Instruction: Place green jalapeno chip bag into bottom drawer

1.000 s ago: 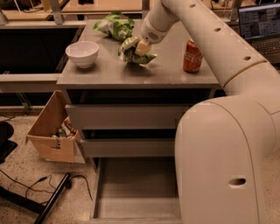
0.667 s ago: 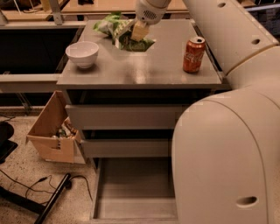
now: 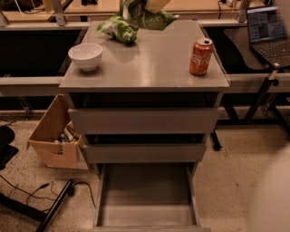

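The green jalapeno chip bag (image 3: 146,18), dark green with pale print, hangs at the top edge of the view over the back of the cabinet top. My gripper (image 3: 155,4) shows only as a tan tip at the top edge, shut on the bag's upper end. The bottom drawer (image 3: 147,192) is pulled open at the foot of the cabinet, and its grey floor is bare. Part of my white arm (image 3: 272,195) blurs the lower right corner.
On the cabinet top (image 3: 149,68) are a paler green bag (image 3: 118,28) at the back left, a white bowl (image 3: 85,55) at the left and a red soda can (image 3: 200,56) at the right. A cardboard box (image 3: 54,136) stands on the floor left of the drawers. A laptop (image 3: 269,27) is at the far right.
The gripper has lifted the dark-green bag up and back from the cabinet top to the top edge of the view. The arm has swung out of the picture's right side.
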Tool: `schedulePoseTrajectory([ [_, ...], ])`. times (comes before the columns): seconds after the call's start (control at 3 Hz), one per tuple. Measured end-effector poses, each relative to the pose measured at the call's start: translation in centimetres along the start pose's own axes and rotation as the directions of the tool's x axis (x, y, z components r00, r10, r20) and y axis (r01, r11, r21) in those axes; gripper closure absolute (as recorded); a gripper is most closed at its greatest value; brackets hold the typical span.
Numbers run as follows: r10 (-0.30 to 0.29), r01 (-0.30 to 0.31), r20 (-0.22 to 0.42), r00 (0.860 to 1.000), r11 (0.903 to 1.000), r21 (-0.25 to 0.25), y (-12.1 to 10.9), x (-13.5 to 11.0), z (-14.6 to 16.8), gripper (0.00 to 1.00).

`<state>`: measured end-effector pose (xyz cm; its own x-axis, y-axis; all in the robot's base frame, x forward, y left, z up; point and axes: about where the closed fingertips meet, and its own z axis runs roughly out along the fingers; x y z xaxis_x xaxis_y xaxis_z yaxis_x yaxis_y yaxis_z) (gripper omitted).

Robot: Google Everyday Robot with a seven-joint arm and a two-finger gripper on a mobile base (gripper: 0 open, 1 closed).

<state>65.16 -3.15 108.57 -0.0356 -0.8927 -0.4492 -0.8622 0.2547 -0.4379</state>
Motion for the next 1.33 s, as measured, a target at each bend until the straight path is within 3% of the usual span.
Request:
schedulePoseTrajectory([
  [0.33, 0.173, -0.182, 0.106, 0.979, 0.9804, 0.076, 3.8, 0.5, -8.6, 1.00],
  [0.67, 0.251, -0.304, 0.307, 0.918, 0.9423, 0.140, 10.9, -2.3, -18.7, 1.00],
  [1.0, 0.270, -0.333, 0.323, 0.907, 0.9302, 0.155, 12.0, -1.7, -20.0, 1.00],
  [1.33, 0.308, -0.364, 0.296, 0.904, 0.9188, 0.154, 13.3, 1.0, -20.0, 1.00],
])
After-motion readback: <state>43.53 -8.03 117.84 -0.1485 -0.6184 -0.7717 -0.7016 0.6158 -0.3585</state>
